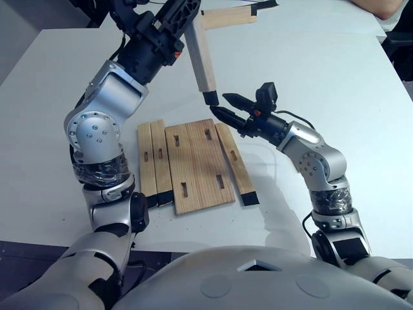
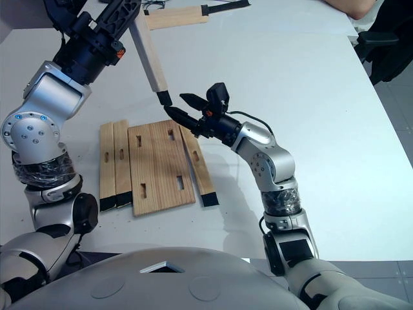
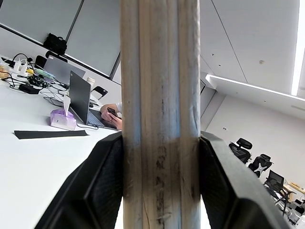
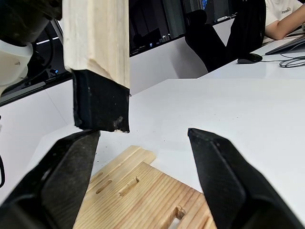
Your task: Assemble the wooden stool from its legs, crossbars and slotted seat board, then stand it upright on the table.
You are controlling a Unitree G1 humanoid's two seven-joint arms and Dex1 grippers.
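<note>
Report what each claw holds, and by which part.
Left claw clamps a wooden leg by its upper part. Right claw is open, holding nothing.

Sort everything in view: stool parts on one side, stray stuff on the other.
Stool parts: held leg; slotted seat board; two bars left of it; one bar right of it; wooden piece joined to the held leg.
Lying about: black strip; laptop; tissue box; mouse.
</note>
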